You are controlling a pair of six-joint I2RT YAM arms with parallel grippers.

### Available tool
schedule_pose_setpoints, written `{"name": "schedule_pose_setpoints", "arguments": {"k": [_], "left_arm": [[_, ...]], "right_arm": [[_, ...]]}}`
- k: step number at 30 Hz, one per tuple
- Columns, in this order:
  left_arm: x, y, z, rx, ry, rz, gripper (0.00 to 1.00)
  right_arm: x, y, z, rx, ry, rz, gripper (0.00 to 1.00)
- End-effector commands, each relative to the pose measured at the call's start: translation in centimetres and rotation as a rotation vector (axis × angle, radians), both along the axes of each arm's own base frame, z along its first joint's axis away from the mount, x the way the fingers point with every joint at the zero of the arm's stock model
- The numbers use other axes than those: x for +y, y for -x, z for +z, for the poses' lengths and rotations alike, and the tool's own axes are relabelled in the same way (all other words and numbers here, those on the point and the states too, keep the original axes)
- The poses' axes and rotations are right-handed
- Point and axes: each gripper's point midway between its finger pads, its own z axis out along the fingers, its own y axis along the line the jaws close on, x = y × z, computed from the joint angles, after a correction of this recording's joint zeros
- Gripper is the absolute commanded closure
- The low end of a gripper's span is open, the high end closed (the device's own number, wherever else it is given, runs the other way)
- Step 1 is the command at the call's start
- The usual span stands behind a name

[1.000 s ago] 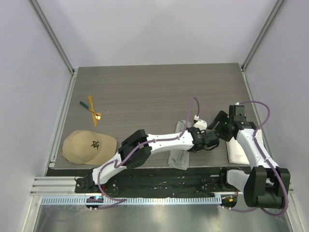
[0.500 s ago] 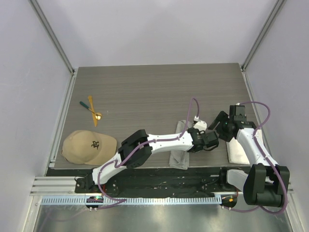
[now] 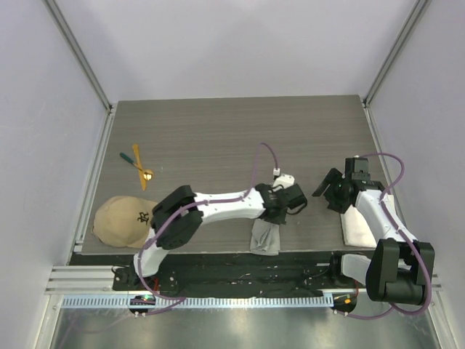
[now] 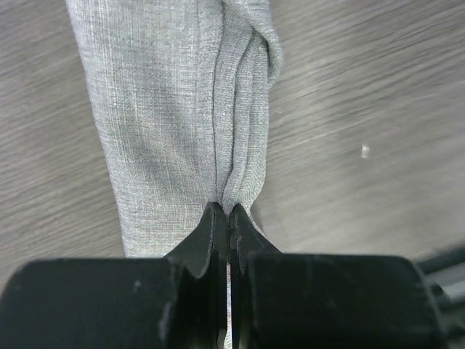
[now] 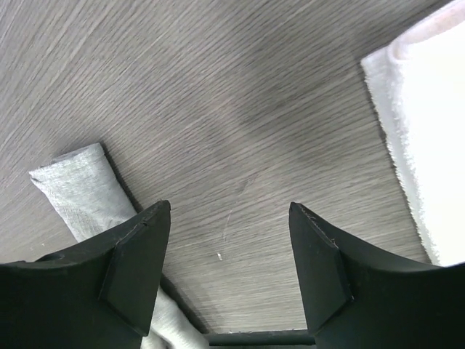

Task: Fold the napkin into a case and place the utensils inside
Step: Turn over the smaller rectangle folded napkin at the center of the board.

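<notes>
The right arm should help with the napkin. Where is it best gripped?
Probably the near end of the napkin, from above, spanning its narrow width. It lies flat as a long strip, and the left pincer is shut on the folded edge farther up, so that end is free.

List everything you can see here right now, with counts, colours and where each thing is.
napkin: 1, light grey, narrow folded strip, near edge, centre
utensils: 3, gold spoon, orange-yellow handle, teal handle, together on the left side
cap: 1, tan with black emblem, near left corner
towel: 1, white, near right
table: 1, grey-brown wood grain
left gripper: 1, black, shut on the napkin
right gripper: 1, black, open, between napkin and towel
</notes>
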Motion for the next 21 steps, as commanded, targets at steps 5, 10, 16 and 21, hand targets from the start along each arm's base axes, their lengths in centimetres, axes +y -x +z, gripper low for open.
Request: {"name": "schedule_pose_setpoints", "arguments": {"k": [5, 10, 16, 21], "left_arm": [[-4.5, -0.3, 8.5, 0.149, 0.582, -0.133, 1.00], [-4.3, 0.2, 9.0, 0.218, 0.729, -0.153, 1.00], [-3.1, -0.3, 9.9, 0.234, 0.888, -0.171, 1.00], [-1.4, -0.4, 9.4, 0.276, 1.002, -0.163, 1.00]], "right_arm": [[2.3, -3.0, 3.5, -0.154, -0.105, 0.131, 0.35], [4.5, -2.6, 3.6, -0.163, -0.198, 0.260, 0.42], [7.1, -1.5, 3.1, -0.163, -0.253, 0.359, 0.44], [9.1, -0.9, 3.0, -0.139, -0.246, 0.426, 0.46]]}}
